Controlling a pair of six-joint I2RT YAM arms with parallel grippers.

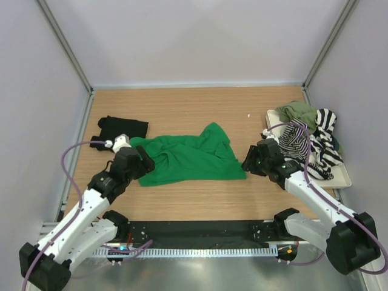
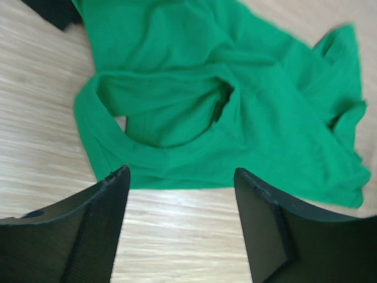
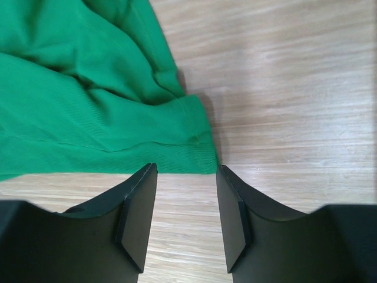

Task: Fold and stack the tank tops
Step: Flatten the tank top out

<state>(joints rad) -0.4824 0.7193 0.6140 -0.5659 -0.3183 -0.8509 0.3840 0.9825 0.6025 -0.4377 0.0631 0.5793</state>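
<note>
Left jaws stood apart, empty, the green tank top [image 2: 265,118] just ahead; right jaws apart too, its hem corner just beyond their tips.

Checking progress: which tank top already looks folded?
The black tank top, a compact rectangle; the green one lies rumpled, the rest heaped in the tray.

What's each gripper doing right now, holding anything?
Left gripper: open, holding nothing, green tank top just ahead.
Right gripper: open, holding nothing, at the same top's hem corner.
</note>
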